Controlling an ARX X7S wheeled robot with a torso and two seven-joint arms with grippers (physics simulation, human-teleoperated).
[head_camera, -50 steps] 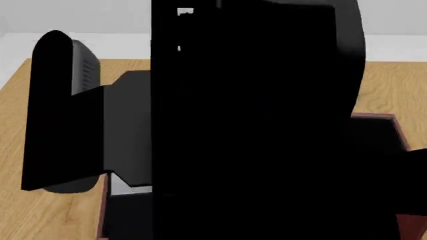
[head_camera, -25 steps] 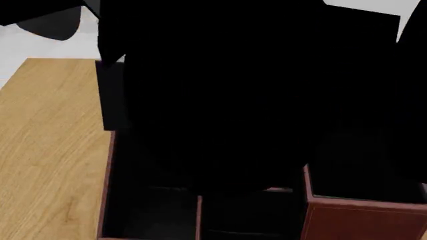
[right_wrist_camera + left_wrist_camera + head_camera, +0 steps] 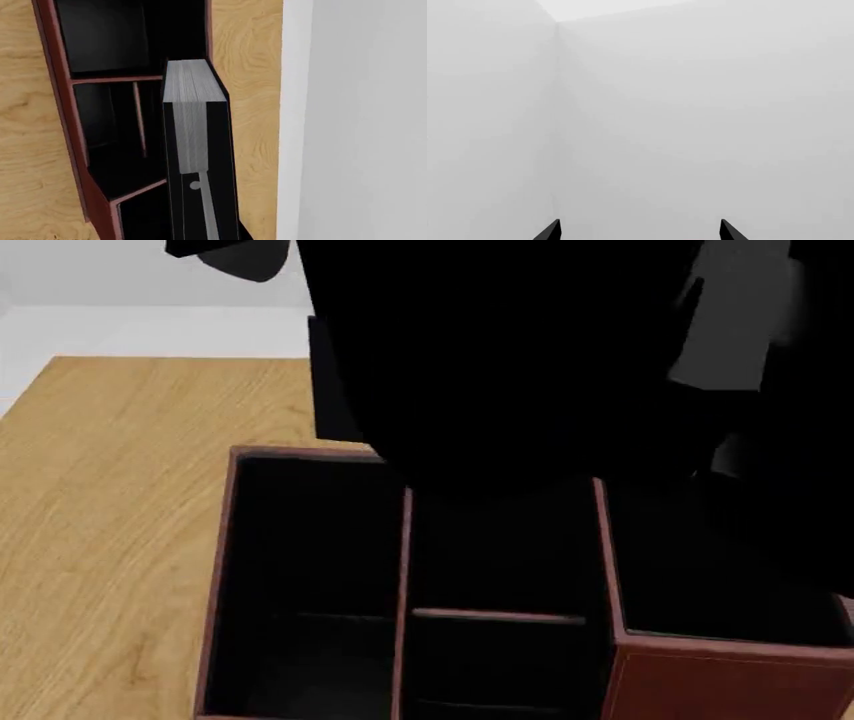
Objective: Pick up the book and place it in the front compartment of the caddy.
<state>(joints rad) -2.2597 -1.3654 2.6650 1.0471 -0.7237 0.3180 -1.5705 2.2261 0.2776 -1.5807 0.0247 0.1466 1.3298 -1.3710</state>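
The caddy (image 3: 220, 570) is a dark red-brown box with black lining and dividers, on the wooden table; it also shows in the right wrist view (image 3: 53, 50). My right gripper (image 3: 200, 231) is shut on the black book (image 3: 193, 125), whose pale page edge faces the camera. The book hangs over the caddy's side nearest the table edge; I cannot tell which cell it is over. In the head view a large black mass (image 3: 507, 360) of book and arm hides the caddy's far side. My left gripper (image 3: 639, 231) is open and empty, facing a blank wall.
The wooden table (image 3: 107, 490) stretches to the left of the caddy. Its edge (image 3: 279, 100) runs close beside the caddy in the right wrist view, with pale floor beyond. A dark arm part (image 3: 234, 255) shows at the head view's top left.
In the head view the black mass has moved up and to the right, uncovering the caddy's left and middle cells and their dividers.
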